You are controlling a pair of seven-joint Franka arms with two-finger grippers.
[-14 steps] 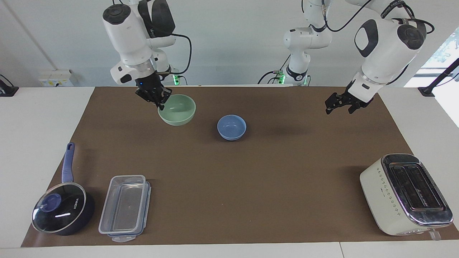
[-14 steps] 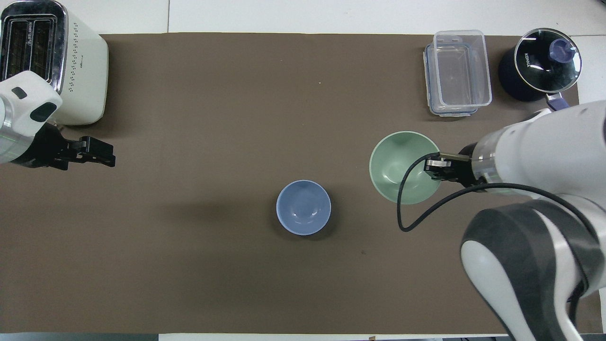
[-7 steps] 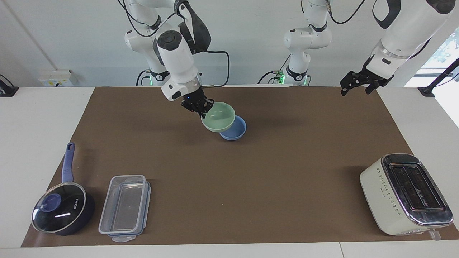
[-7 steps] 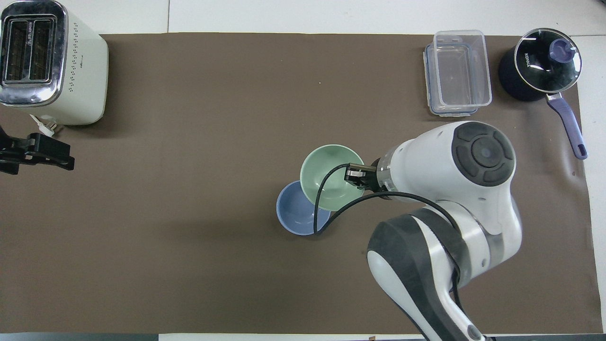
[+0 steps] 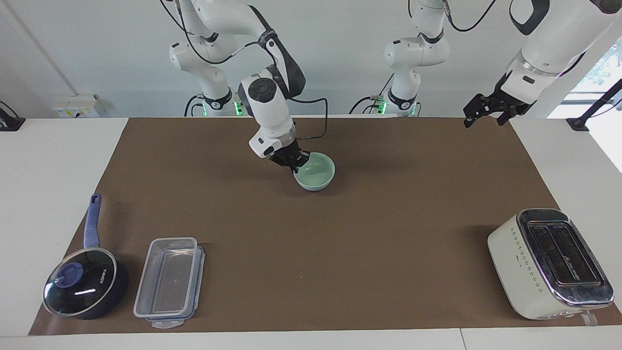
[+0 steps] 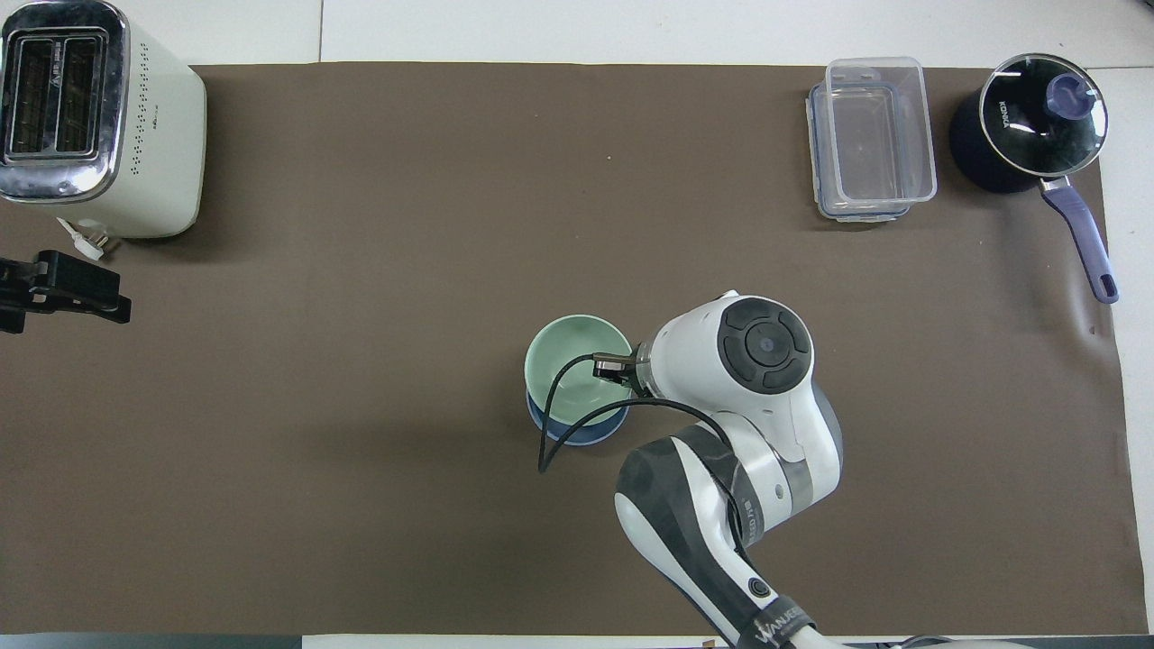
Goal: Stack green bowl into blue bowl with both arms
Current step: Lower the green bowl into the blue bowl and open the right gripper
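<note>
The green bowl sits at the centre of the facing view, held just above the blue bowl, of which only a thin crescent of rim shows under it in the overhead view, just below the middle of that frame. The right hand is clamped on the green bowl's rim, on the side toward the right arm's end of the worktop, its fingertips pinched over the edge. The right arm comes down from the upper left of the facing view and bends steeply over the bowls. The left hand hangs in the air at the upper right of the facing view, over the edge of the brown mat, its fingers spread and holding nothing; in the overhead view it shows at the left edge, just below the toaster. The left arm waits there.
</note>
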